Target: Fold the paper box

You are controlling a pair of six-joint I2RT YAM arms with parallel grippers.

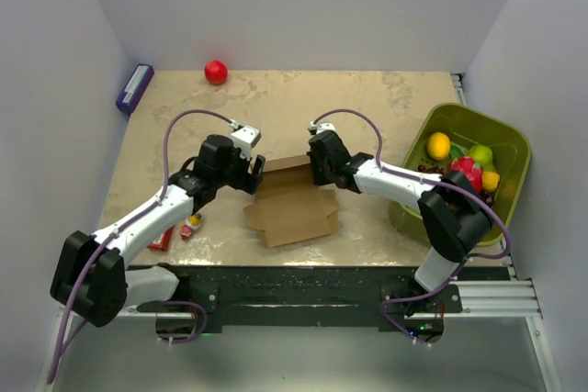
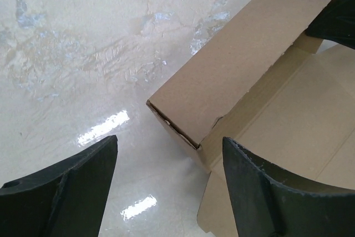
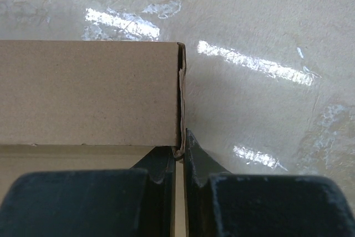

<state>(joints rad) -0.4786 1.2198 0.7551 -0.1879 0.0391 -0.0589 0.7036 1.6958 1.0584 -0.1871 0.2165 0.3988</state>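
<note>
The plain brown cardboard paper box is sat mid-way on the beige marbled tabletop. Its back wall is stood up and the front flaps are laid flat toward the arms. The right gripper is pinched tight on the thin right-end edge of that wall. The left gripper is spread wide over the wall's left corner, nothing clamped.

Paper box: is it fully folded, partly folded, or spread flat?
Partly folded. The paper box has its far wall raised; the near flaps lie flat on the table.
</note>
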